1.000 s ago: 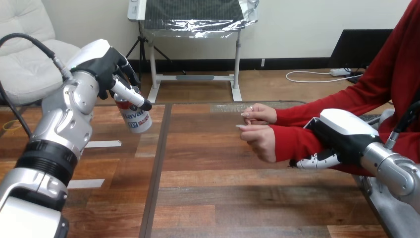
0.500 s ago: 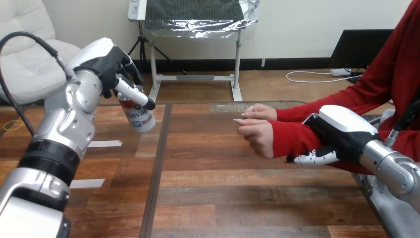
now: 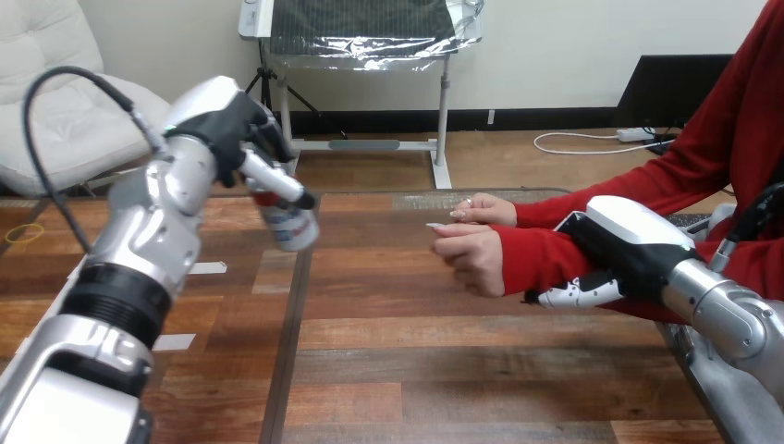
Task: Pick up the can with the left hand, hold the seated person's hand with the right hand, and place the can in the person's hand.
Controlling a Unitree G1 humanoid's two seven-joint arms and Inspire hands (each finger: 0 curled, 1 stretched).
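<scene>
My left hand (image 3: 231,125) is raised over the table's left part and is shut on a white can with a red top (image 3: 290,225), which hangs tilted above the wood. At the right, my right hand (image 3: 631,245) lies over the person's red-sleeved forearm (image 3: 541,259), and its fingers (image 3: 571,294) curl under the sleeve. The person's nearer hand (image 3: 471,259) is held above the table's middle, loosely curled, a good gap to the right of the can. Their farther hand (image 3: 485,211) rests just behind it.
A dark seam (image 3: 288,324) runs front to back through the wooden table (image 3: 434,370). Two white tape strips (image 3: 207,268) lie at the left. A yellow ring (image 3: 23,232) sits at the far left edge. A grey metal part (image 3: 735,407) stands at the front right corner.
My left hand has carried the can to the right, towards the person's hand. My right hand and the forearm under it have shifted slightly left.
</scene>
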